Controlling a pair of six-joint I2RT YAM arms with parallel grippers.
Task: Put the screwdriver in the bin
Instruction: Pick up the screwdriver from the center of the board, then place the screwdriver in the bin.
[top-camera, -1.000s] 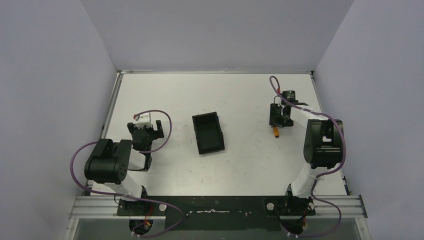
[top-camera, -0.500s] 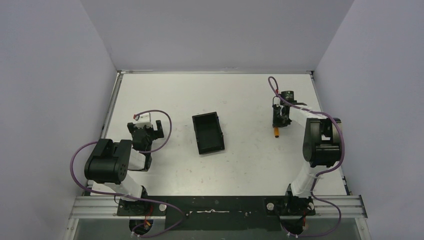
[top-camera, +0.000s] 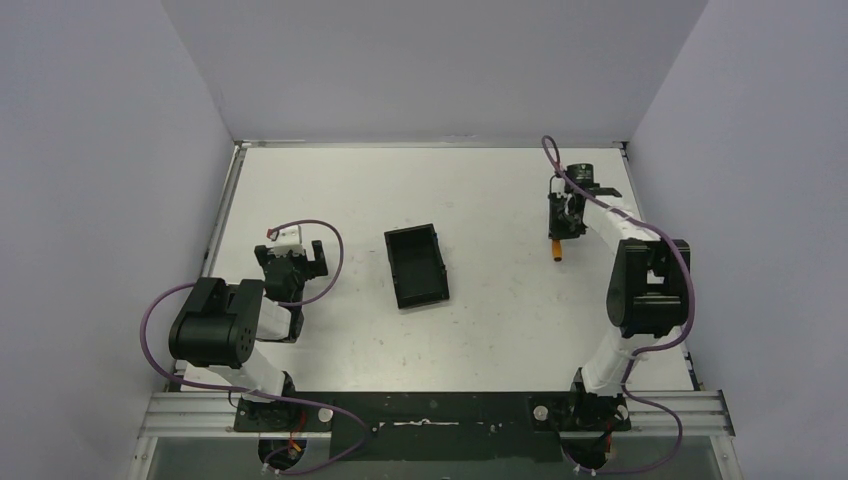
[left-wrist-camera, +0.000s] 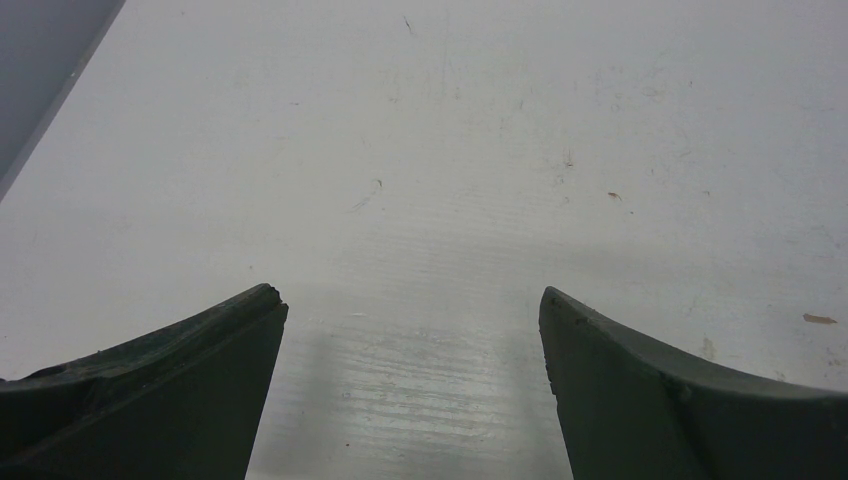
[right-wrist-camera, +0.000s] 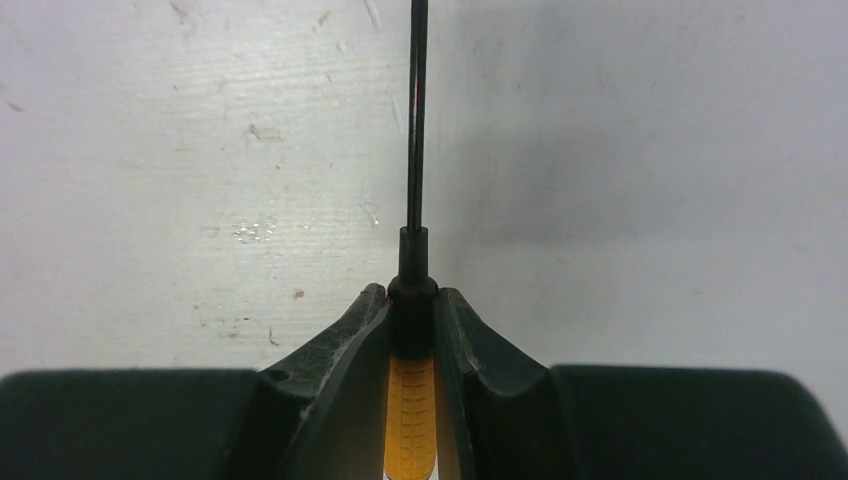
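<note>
The screwdriver sits at the upper right of the overhead view, in the grip of the right arm, which reaches out over the white worktop. The right wrist view shows the hold clearly. The right jaws are closed on the screwdriver from both sides, at the point where the orange handle meets the black collar. The thin shaft runs straight up the middle of the frame, away from the camera. Taking the thick handle end rather than the shaft looks sensible, since it gives the jaws more to press on and keeps the tool in line with the wrist. That should make it easier to aim. I cannot tell from these views whether the tool is clear of the worktop or resting on it. The bin lies in the middle of the overhead view, well apart from the screwdriver and to its left. It is empty, and its long side runs roughly up and down the frame with a slight tilt. The tool will probably need to be turned along that long side to drop in flat. The left arm is folded at the lower left, out of the way. The left jaws stand open over bare worktop with nothing between them.
</note>
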